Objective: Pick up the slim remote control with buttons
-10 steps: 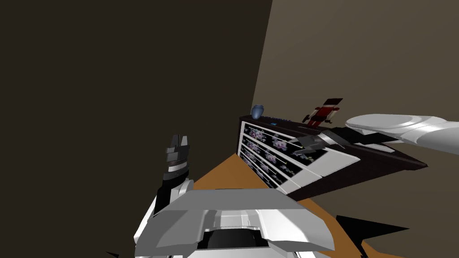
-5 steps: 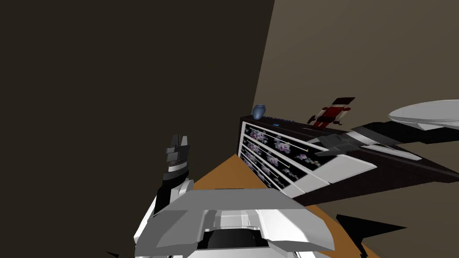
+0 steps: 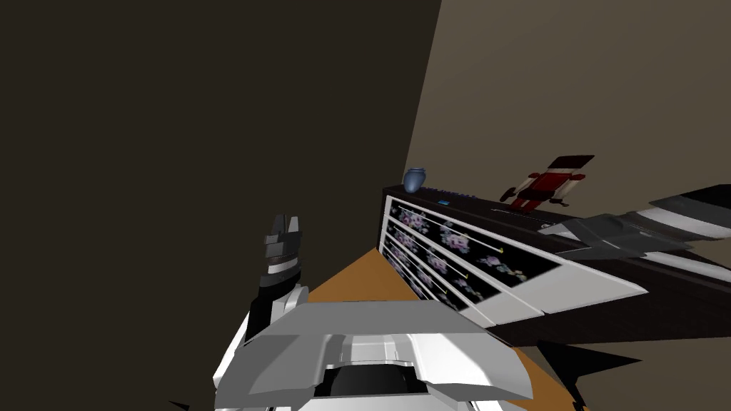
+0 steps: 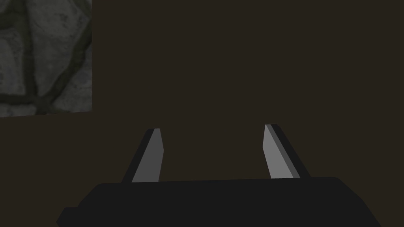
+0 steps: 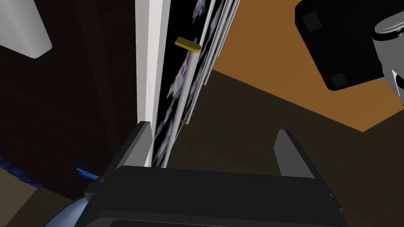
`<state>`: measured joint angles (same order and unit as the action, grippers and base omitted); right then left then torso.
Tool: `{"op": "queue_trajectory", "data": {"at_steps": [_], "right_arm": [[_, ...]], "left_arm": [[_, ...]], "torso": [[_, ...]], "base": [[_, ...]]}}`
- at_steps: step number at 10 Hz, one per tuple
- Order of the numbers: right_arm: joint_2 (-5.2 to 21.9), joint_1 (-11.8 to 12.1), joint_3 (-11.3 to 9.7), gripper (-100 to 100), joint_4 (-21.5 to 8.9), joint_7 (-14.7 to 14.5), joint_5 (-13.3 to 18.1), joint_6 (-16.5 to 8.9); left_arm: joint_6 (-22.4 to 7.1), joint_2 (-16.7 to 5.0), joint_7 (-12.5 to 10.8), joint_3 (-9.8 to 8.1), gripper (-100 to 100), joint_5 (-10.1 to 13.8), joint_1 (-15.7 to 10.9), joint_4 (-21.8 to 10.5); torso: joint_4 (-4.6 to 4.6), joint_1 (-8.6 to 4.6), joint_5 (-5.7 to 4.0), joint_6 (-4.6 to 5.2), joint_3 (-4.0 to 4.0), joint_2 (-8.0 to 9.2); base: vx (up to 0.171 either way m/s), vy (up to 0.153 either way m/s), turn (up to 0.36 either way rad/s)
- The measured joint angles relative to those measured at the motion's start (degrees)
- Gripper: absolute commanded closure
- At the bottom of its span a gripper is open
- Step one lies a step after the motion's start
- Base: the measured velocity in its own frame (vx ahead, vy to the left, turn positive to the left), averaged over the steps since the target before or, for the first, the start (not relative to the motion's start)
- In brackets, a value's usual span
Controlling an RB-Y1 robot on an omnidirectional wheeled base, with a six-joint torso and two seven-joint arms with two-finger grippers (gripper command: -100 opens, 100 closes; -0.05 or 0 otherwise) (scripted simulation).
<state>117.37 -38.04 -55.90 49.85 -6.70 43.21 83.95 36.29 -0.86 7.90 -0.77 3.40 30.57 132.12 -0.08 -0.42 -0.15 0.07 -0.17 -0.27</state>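
Right hand (image 5: 213, 129), fingers wide apart and empty, is hovering at the front edge of the dark chest of drawers with white-framed floral fronts (image 5: 152, 59), right of centre in the head view; a pale, slim, round-ended slab (image 5: 23, 33), possibly the remote control, is lying on its top, back from that edge; left hand (image 4: 213, 128), likewise wide, is pointing upward, lower centre-left.
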Motion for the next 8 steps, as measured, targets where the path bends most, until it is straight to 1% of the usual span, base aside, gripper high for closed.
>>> {"op": "queue_trajectory", "data": {"at_steps": [1, 2, 3, 4, 5, 6, 7, 8], "right_arm": [[1.44, -0.03, -1.19, -100, 0.98, 0.32, -0.71, -0.59], [2.16, 0.01, -1.55, -100, 1.23, 0.38, -0.93, -0.89], [2.46, -0.45, -2.60, -100, -1.59, 0.04, -0.16, -0.11], [4.30, -0.86, -4.73, -100, -0.74, 0.38, -0.75, -0.28], [7.61, -1.88, -9.02, -100, 1.45, 1.23, -2.27, -1.43], [8.42, -2.27, -9.85, -100, 1.05, 1.52, -1.66, -0.80], [7.64, -2.11, -8.94, -100, -0.84, 1.41, -0.53, 0.53], [7.57, -2.07, -8.59, -100, -1.46, 1.58, -0.16, 0.96]], "left_arm": [[0.00, 0.00, 0.00, 0.00, 0, 0.00, 0.00, 0.00], [0.00, 0.01, 0.00, 0.01, 0, 0.00, -0.01, 0.00], [0.00, 0.00, 0.00, 0.00, 0, 0.00, 0.00, 0.00], [0.00, 0.00, 0.00, 0.00, 0, 0.00, 0.00, 0.00], [0.00, 0.00, 0.00, 0.00, 0, 0.00, 0.00, 0.00], [0.00, 0.00, 0.00, 0.00, 0, 0.00, 0.00, 0.00], [0.00, 0.00, 0.00, 0.00, 0, 0.00, 0.00, 0.00], [0.00, 0.01, 0.00, 0.01, 0, 0.00, -0.01, 0.00]], "torso": [[0.03, 0.16, 0.03, 0.01, 0.08, 0.13], [0.07, 0.30, 0.07, 0.01, 0.16, 0.27], [0.05, 0.12, 0.05, 0.01, 0.10, 0.14], [0.03, 0.06, 0.02, 0.01, 0.06, 0.09], [0.03, 0.00, 0.01, 0.02, 0.05, 0.07], [0.01, 0.00, -0.01, 0.00, 0.01, 0.02], [0.01, 0.10, 0.00, -0.01, 0.04, 0.08], [0.05, 0.24, 0.04, 0.00, 0.13, 0.23]], "base": [[0.011, 0.002, -0.006], [0.078, -0.058, 0.063], [0.094, -0.081, 0.037], [0.096, -0.094, 0.052], [0.105, -0.085, 0.018], [0.063, -0.045, -0.001], [0.017, -0.011, 0.003], [0.083, -0.074, 0.038]]}}
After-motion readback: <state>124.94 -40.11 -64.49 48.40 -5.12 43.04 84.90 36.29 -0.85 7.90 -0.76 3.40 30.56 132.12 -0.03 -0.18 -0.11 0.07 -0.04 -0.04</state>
